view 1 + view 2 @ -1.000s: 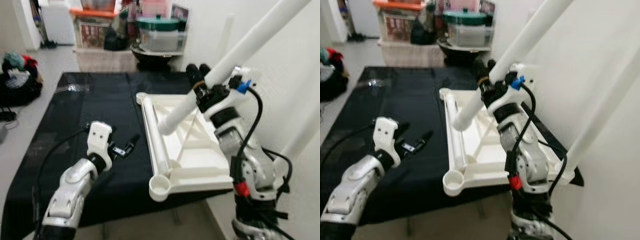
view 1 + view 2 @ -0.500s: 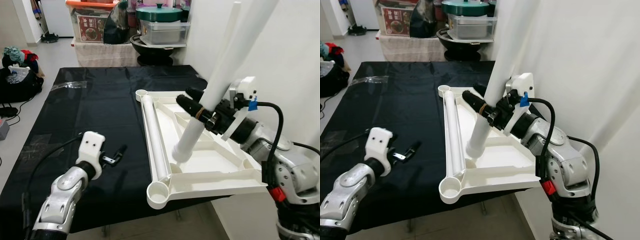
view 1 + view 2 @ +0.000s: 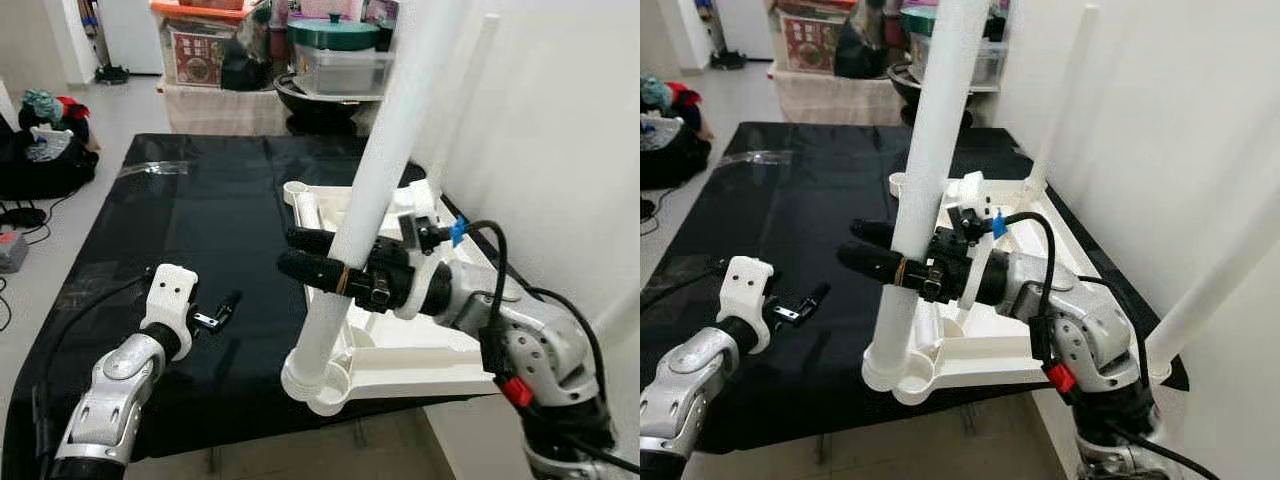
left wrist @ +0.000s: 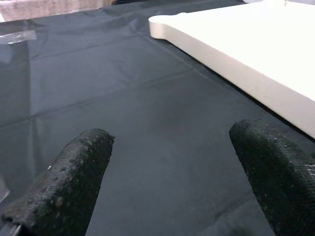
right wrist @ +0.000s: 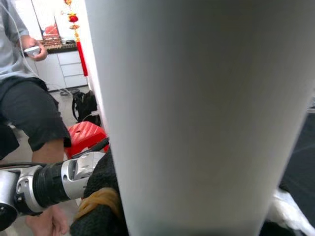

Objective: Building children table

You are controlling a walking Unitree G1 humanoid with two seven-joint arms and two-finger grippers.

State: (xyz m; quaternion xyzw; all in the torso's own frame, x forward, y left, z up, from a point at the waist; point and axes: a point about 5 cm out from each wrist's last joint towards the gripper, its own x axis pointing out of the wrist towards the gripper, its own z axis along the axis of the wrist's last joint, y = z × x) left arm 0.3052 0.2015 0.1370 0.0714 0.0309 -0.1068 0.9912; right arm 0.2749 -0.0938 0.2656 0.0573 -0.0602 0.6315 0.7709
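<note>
Leg (image 3: 385, 150) is pinched by right gripper (image 3: 318, 266), foot just beside tabletop (image 3: 420, 355) corner socket; left gripper (image 3: 222, 312) spread, well apart.

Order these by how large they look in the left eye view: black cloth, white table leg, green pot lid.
1. black cloth
2. white table leg, held by the right gripper; nearness enlarges it
3. green pot lid
</note>
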